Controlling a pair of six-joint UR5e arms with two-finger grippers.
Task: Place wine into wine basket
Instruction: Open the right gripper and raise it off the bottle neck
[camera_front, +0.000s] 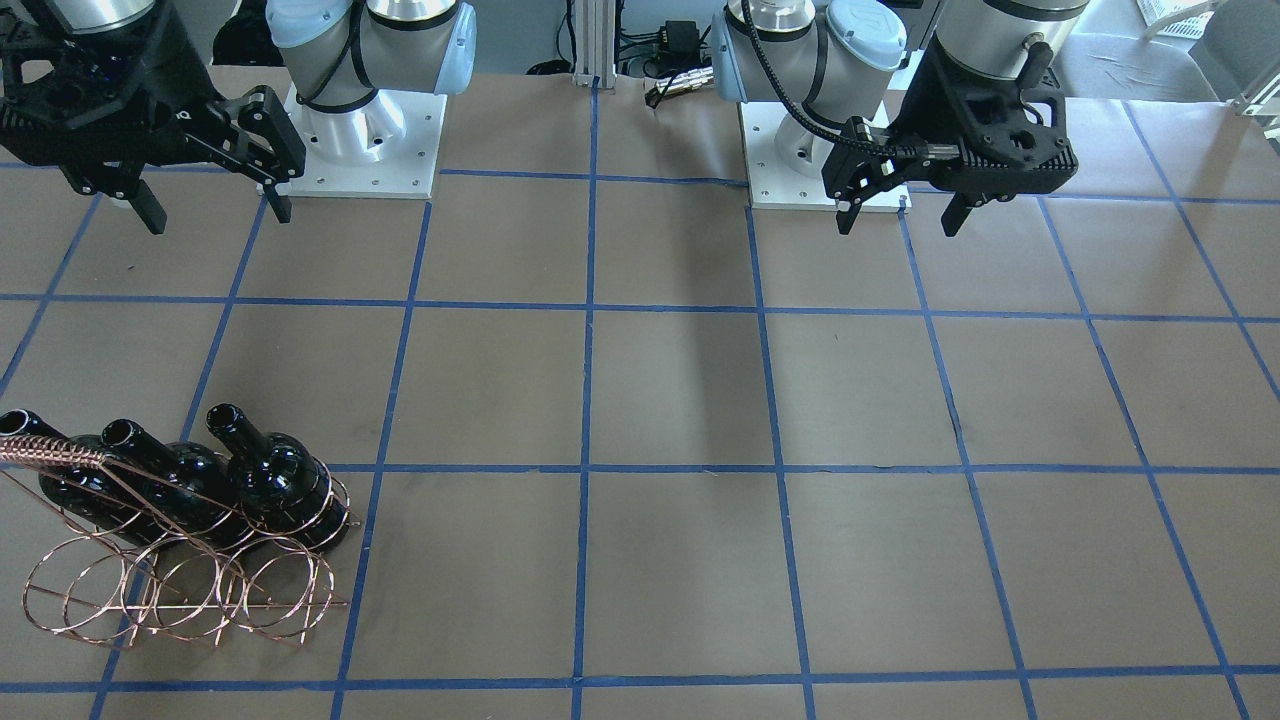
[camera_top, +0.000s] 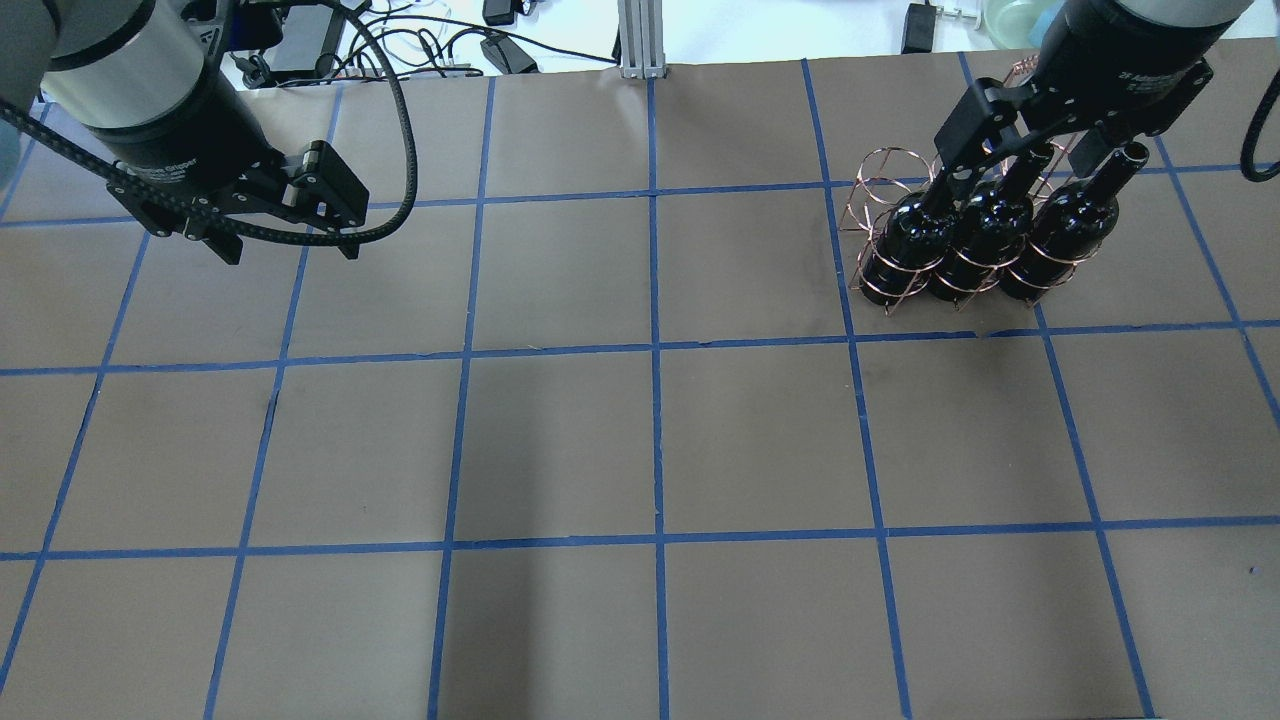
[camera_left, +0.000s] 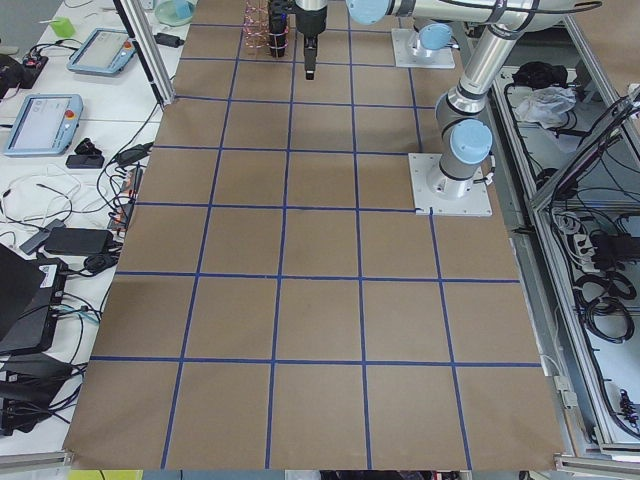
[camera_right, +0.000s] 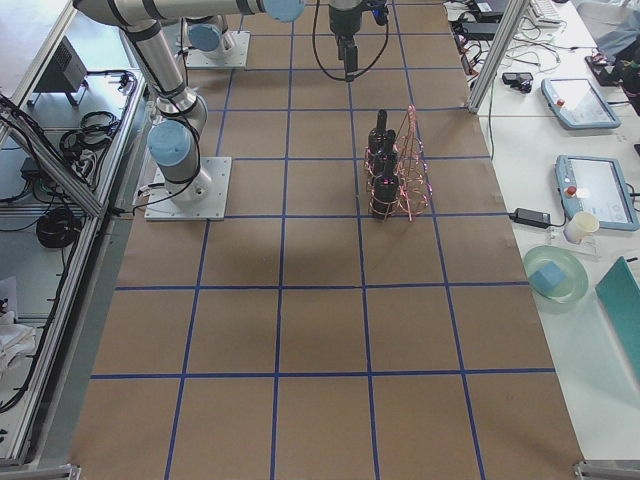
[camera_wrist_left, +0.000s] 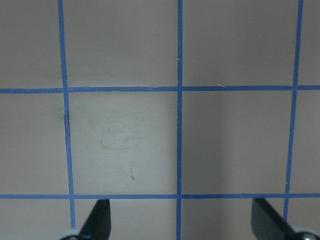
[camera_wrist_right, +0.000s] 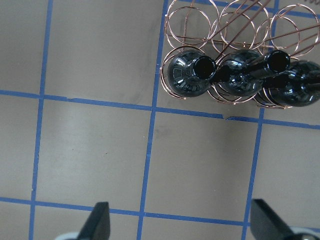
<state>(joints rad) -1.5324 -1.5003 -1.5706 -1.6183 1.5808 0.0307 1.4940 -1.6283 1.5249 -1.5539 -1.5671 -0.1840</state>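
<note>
Three glossy black wine bottles (camera_front: 275, 478) stand leaning side by side in the copper wire wine basket (camera_front: 180, 590), necks toward the robot. They also show in the overhead view (camera_top: 985, 235) and the right wrist view (camera_wrist_right: 187, 75), inside the basket's hoops (camera_wrist_right: 187, 25). My right gripper (camera_front: 220, 218) is open and empty, raised above the table on the robot's side of the basket; it also shows in the overhead view (camera_top: 1010, 165). My left gripper (camera_front: 895, 225) is open and empty, far from the basket over bare table (camera_top: 290, 255).
The table is brown with a blue tape grid. The two arm bases (camera_front: 365, 150) stand at the robot's edge. Cables and a metal post (camera_top: 640, 40) lie beyond the far edge. The basket's second row of hoops (camera_top: 880, 180) holds nothing.
</note>
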